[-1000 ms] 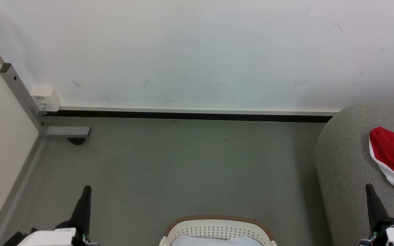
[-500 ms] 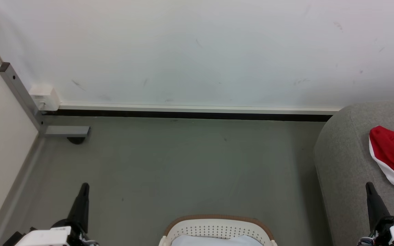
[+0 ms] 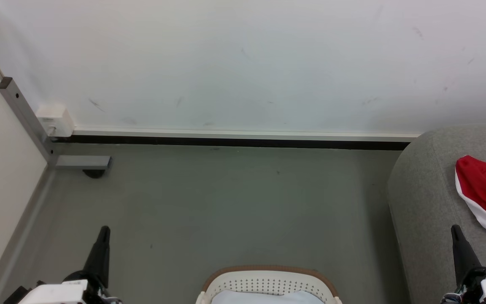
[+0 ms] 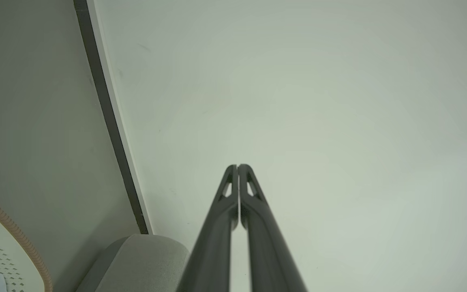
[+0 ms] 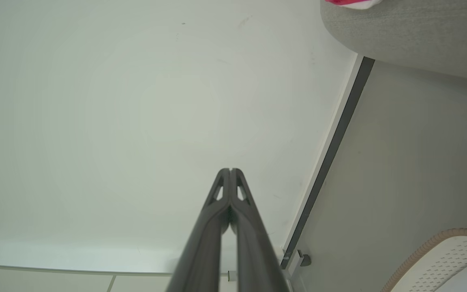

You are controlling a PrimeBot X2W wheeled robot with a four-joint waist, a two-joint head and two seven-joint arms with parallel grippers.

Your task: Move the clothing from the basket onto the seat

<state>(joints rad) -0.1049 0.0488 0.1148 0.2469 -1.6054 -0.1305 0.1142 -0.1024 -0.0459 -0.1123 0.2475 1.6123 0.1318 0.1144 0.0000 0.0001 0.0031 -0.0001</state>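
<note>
Left tool (image 3: 104,230) still where it was before, tips together like right tool (image 3: 454,230); clothing (image 3: 485,190) edge-cropped.

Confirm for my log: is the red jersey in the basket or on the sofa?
Out: the red jersey lies on the grey sofa; the basket holds a pale cloth.

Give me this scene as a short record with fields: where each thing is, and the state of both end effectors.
clothing: bright red fabric jersey with white trim, lying on the sofa
seat: large light grey upholstered sofa, right side of head view
basket: oval cream-white perforated plastic basket with brown rim, on the grey floor
basket contents: plain pale white-blue cloth
left end effector: shut, empty
right end effector: shut, empty
task state: jersey already out of the basket
</note>
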